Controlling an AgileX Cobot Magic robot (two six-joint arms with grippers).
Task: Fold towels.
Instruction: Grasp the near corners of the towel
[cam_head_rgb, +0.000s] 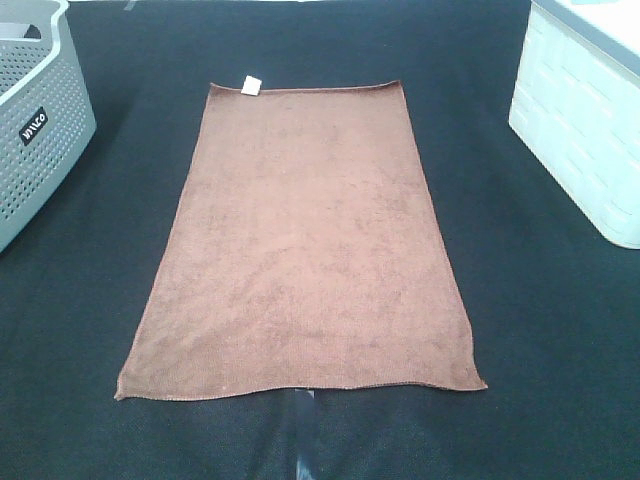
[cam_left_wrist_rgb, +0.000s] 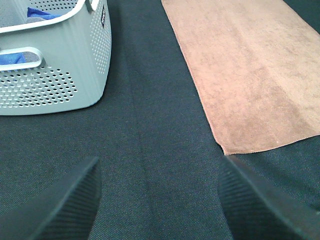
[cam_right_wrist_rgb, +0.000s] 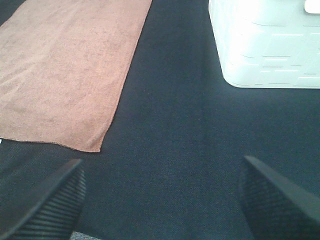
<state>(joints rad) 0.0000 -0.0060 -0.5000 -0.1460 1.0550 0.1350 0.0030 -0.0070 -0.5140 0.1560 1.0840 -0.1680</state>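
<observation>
A dark table (cam_head_rgb: 560, 330) filled the high view. The rust-brown towel (cam_head_rgb: 300, 240) lay spread flat and unfolded along its middle, one short edge near the camera and the other far.

A white bin (cam_head_rgb: 585, 120) stood at the far right, apart from the towel; its inside could not be seen. A grey perforated basket (cam_head_rgb: 40, 130) stood at the far left, also apart from the towel. The left wrist view showed something blue (cam_left_wrist_rgb: 42, 12) inside it, also visible through a handle slot; what it was could not be told.

The left gripper (cam_left_wrist_rgb: 160, 175) hung over bare table with its jaws part open and nothing between them. The towel's near left corner lay just ahead of its inner finger (cam_left_wrist_rgb: 250, 200), not touching. The right gripper (cam_right_wrist_rgb: 162, 170) was open and likewise empty over bare table, the towel's near right corner just ahead of its inner finger (cam_right_wrist_rgb: 55, 200).

A small white tag (cam_head_rgb: 250, 86) sat on the towel's far short edge.
</observation>
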